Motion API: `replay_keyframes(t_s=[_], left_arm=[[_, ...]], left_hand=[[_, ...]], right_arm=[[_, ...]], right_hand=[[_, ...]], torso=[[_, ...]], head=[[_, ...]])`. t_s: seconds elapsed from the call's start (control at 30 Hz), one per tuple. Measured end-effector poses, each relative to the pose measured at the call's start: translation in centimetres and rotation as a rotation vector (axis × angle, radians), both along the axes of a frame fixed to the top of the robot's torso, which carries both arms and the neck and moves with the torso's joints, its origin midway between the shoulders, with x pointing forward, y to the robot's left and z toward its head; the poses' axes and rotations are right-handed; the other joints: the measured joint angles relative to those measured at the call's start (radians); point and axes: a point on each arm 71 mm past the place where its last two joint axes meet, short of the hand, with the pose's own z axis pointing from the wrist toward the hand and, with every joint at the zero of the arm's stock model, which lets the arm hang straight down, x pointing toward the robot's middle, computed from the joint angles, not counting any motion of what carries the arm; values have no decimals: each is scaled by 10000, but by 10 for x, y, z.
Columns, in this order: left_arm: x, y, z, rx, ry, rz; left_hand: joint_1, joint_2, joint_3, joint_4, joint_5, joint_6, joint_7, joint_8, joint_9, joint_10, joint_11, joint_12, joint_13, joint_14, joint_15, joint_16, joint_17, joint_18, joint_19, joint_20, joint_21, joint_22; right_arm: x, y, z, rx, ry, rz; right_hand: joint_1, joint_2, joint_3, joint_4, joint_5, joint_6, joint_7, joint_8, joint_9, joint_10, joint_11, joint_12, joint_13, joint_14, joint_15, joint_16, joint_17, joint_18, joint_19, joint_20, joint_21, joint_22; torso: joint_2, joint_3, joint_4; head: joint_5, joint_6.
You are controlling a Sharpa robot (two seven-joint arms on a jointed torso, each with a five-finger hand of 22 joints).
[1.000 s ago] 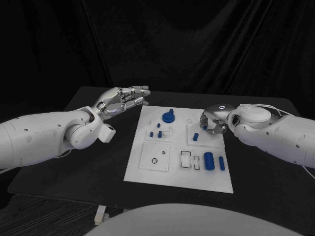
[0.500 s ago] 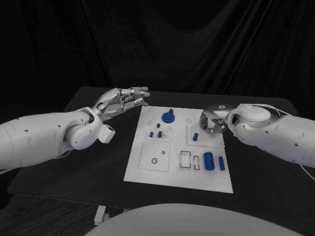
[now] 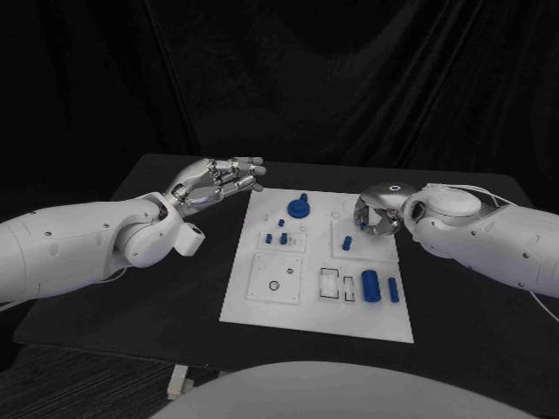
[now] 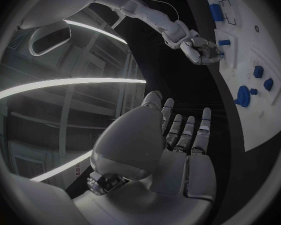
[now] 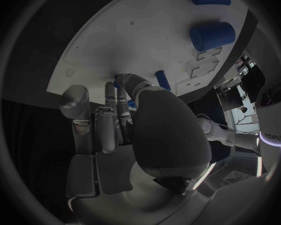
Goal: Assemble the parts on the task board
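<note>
White board [image 3: 307, 301] lies on the black tabletop [image 3: 166, 288] between the two hands. The left hand [image 3: 217, 181] hovers just off its far left corner, turned on its side, fingers loosely apart, holding nothing. The right hand [image 3: 378, 212] sits over the board's far right edge, fingers curled down by a small blue peg [image 3: 348, 243]; whether it grips anything, I cannot tell. A blue knob [image 3: 299, 207] stands between the hands.

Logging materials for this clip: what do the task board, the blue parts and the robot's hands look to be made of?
Task board: flat white plate with a matte, even surface, probably plastic.
Blue parts, such as the large cylinder: solid uniform blue, no gloss, likely plastic, perhaps printed.
Left hand and right hand: silver-grey segments with soft highlights, either metal or metallic-coated plastic; the look leaves it open.
</note>
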Motion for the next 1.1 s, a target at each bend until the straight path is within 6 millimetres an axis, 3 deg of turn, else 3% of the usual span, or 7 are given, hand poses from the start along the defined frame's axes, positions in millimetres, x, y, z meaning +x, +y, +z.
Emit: replay_keyframes(t_s=[0.1, 0.2, 0.27, 0.5, 0.87, 0.9, 1.1], left_arm=[[0, 0, -1, -7, 19, -14], [0, 1, -1, -8, 29, -17], [0, 1, -1, -9, 37, -19], [-1, 2, -2, -5, 73, -21], [0, 5, -4, 14, 119, 2], [-1, 6, -4, 14, 127, 0], [0, 5, -5, 8, 148, -21]], left_hand=[[139, -94, 0, 0, 1, 1, 0, 0, 0, 1, 1, 1, 0, 0, 1, 1, 1, 0, 5, 0, 0, -6], [139, -94, 221, -217, 95, 1, 1, 0, 0, 68, 67, 115, 0, 1, 1, 2, 0, 0, 7, 0, 1, -14], [140, -94, 221, -218, 113, 2, 2, 0, 0, 68, 67, 115, 0, 1, 2, 2, 1, 0, 5, 0, 1, -38], [192, -43, 221, -218, 113, 69, 70, 1, 0, 71, 71, 227, 0, 2, 3, 11, 1, 0, 9, 0, 5, -44], [336, -134, 221, -219, 114, 142, 142, 56, 0, 163, 162, 343, 1, 2, 3, 11, 1, 1, 146, -1, 81, -85], [336, -134, 221, -219, 114, 142, 142, 56, 0, 163, 162, 342, 1, 2, 3, 10, 1, 2, 146, -1, 81, -87], [336, -134, 221, -218, 114, 143, 143, 57, 0, 163, 162, 343, 1, 2, 2, 9, 0, 0, 144, 0, 81, -103]], right_arm=[[0, 0, 0, 65, -58, -16], [0, -1, 1, 126, -113, -26], [-1, -2, 1, 194, -175, -29], [-6, -6, 8, 528, -491, -4], [-19, 4, 58, 1703, -1793, 669], [-21, 7, 63, 1861, -1927, 791], [-37, 31, 80, 2562, -2280, 1453]], right_hand=[[1, -1, -83, -85, -1, 78, 8, -2, 16, 169, 16, -152, -35, 1, -2, 0, 0, -1, 0, -1, 96, 0], [1, -1, 18, -186, -118, 193, 12, -88, 54, 270, -17, -196, -63, 3, -7, 1, 0, 0, 0, -1, 164, 0], [2, -2, 53, -221, -119, 251, -22, -175, 54, 309, 20, -231, -103, 34, -141, 1, 0, -1, 1, -2, 303, 0], [3, -2, 55, -223, -118, 367, -87, -319, 53, 456, -17, -463, -178, 36, -140, 1, -1, -2, 3, -4, 562, 0], [6, -8, 164, -332, -117, 583, -141, -495, 34, 719, -12, -695, -322, 36, -142, 2, 0, -3, 90, -90, 876, 0], [143, -145, 164, -332, -115, 665, -110, -513, 38, 742, -21, -696, -322, 36, -143, 2, 0, -2, 90, -90, 907, 0], [146, -148, 164, -331, -114, 787, -167, -528, 35, 860, -38, -835, -322, 36, -143, 2, 0, -2, 91, -91, 910, 0]], torso=[[0, -2, 0], [-1, -2, 1], [-1, -2, 2], [-5, -2, 2], [-12, -6, 1], [-12, -6, 1], [-12, -7, -1]], head=[[-1, 0], [8, 0], [24, 0], [77, 0], [164, 0], [164, 0], [181, 0]])
